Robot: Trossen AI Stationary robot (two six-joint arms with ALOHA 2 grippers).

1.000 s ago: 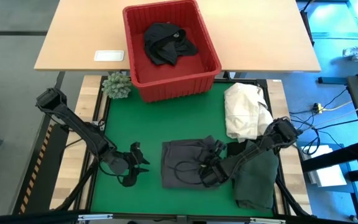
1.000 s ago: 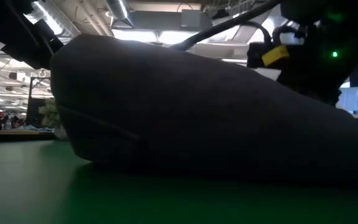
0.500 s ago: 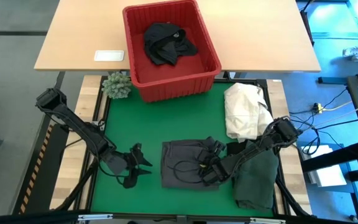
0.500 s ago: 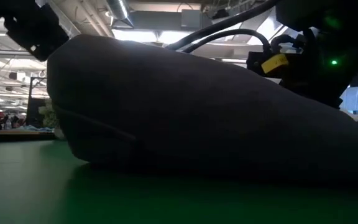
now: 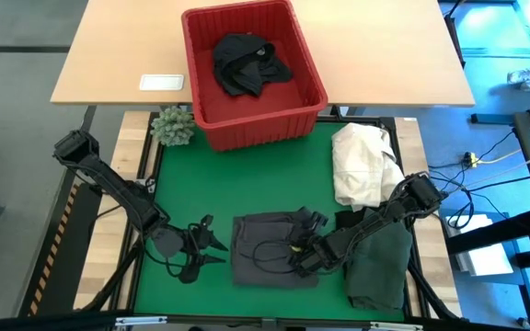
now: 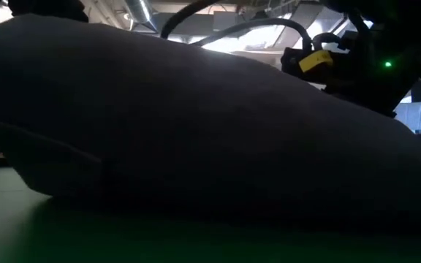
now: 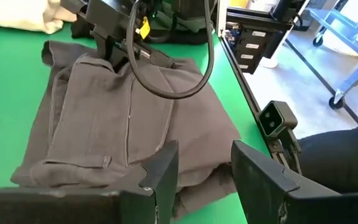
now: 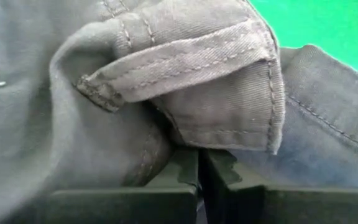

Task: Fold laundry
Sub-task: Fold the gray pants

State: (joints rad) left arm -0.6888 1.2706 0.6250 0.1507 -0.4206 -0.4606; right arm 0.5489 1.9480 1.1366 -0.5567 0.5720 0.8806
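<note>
A folded dark grey garment (image 5: 270, 262) lies flat on the green mat near the table's front edge and fills the low view (image 6: 196, 131). My right gripper (image 5: 304, 260) is shut and rests on the garment's right part, reaching in from the right. My left gripper (image 5: 219, 250) stands open just off the garment's left edge. In the left wrist view (image 7: 201, 168) that edge (image 7: 194, 180) shows beyond the gap between the fingers, with no touch showing. Another black garment (image 5: 247, 62) lies in the red basket (image 5: 306, 92). My right gripper presses its shut fingertips (image 8: 199, 171) against the grey garment at a stitched folded hem (image 8: 191, 134) on its right part. The fingers slant down from the table's right side. The garment lies flat on the mat; no cloth shows between the fingers.
A dark green garment (image 5: 380, 267) lies at the near right, partly under my right arm. A cream-white cloth heap (image 5: 362, 165) sits behind it. A small plant (image 5: 173, 126) stands left of the basket, and a white card (image 5: 161, 82) lies on the wooden table.
The grey garment has slid along the mat toward the table's left and near edges, keeping its fold, with my right gripper's shut fingers moving along with it. My left gripper has tipped up toward level beside the garment's left edge.
</note>
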